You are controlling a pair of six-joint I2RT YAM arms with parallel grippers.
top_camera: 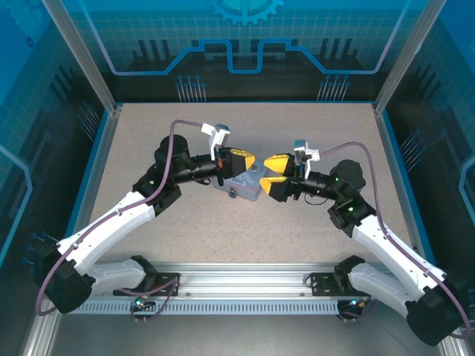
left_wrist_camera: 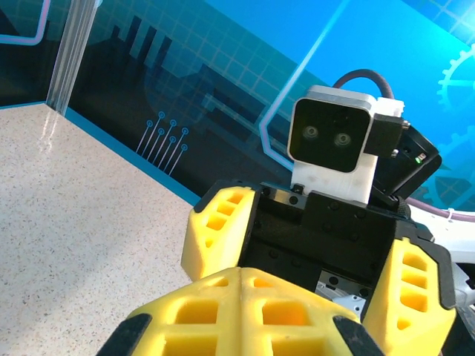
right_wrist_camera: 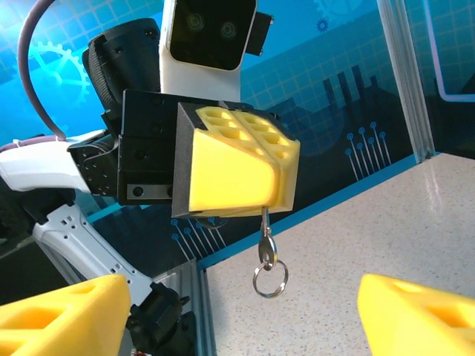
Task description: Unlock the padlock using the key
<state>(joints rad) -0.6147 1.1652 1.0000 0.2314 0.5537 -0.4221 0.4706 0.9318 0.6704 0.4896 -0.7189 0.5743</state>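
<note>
- We see the key (right_wrist_camera: 266, 233) hanging from the tips of the left fingers (right_wrist_camera: 237, 174), which are clenched on its upper end, with a ring (right_wrist_camera: 269, 280) dangling from its lower end.
- In the top view, those fingers hover over the far left part of the tin (top_camera: 241, 187).
- The right fingers (top_camera: 276, 162) are released and spread wide at the tin's right end, pointing toward the left ones with a gap between the two pairs.
- The tin lies on the speckled desk (top_camera: 185, 245), and both arms reach in toward it from either side.
</note>
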